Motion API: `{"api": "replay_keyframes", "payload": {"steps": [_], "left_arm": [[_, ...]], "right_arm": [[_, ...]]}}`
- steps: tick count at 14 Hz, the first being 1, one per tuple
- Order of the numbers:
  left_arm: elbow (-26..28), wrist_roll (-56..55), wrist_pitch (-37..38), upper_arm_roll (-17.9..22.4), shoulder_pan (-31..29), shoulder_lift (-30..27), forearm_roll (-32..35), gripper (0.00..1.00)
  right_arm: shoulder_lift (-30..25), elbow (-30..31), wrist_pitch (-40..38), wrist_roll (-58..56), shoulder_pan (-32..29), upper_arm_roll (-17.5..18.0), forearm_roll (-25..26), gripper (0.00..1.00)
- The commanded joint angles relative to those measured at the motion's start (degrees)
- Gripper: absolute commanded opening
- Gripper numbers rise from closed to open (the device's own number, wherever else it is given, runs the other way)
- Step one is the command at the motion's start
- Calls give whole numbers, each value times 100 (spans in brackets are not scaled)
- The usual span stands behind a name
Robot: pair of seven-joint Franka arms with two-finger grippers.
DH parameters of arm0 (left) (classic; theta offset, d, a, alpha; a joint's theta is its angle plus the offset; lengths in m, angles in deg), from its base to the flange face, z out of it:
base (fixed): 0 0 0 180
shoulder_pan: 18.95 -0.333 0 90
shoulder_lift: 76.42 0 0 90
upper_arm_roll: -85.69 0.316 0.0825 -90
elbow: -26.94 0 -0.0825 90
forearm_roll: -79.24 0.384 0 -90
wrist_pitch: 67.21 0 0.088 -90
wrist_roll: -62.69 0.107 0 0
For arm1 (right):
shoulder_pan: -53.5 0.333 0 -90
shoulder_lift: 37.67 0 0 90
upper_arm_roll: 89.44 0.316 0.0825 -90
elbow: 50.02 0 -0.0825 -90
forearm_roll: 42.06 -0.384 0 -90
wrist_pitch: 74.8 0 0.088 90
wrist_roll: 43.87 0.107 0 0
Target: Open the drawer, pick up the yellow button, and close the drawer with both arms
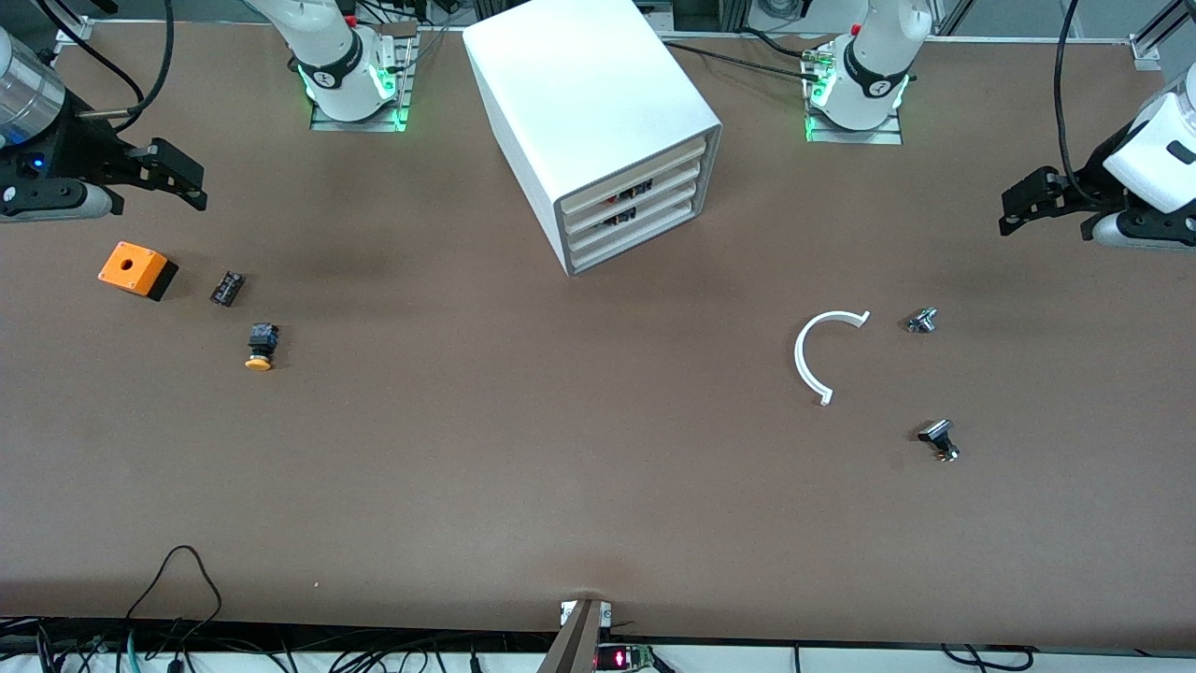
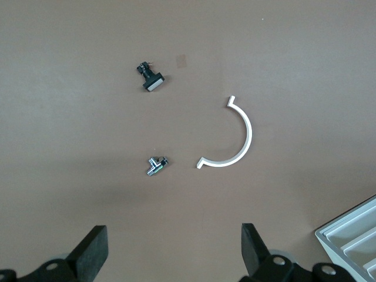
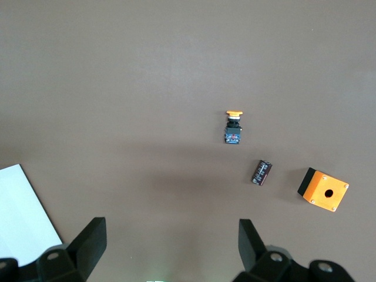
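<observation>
On the table point(image 1: 523, 467), one white cabinet point(image 1: 589, 121) holds three drawers, the top drawer point(image 1: 635, 178) shut. At eight o'clock from it lies one button point(image 1: 261, 347). Left gripper point(image 1: 1023, 210) and right gripper point(image 1: 177, 178) wait over the table ends, fingers wide.

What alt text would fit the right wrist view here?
The right hand, fingers spread open, hangs over bare brown table. Three small parts lie on it: a yellow-capped button, a flat black part and an orange box with a hole.
</observation>
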Motion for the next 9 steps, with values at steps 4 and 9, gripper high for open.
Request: {"api": "replay_keyframes", "payload": {"steps": [4, 9], "left_arm": [[-300, 159, 66, 20, 78, 190, 191, 100], [-309, 176, -22, -33, 96, 208, 174, 100]], "right_arm": [[-22, -53, 36, -27, -61, 47, 47, 99], [-4, -88, 80, -35, -52, 47, 12, 99]]}}
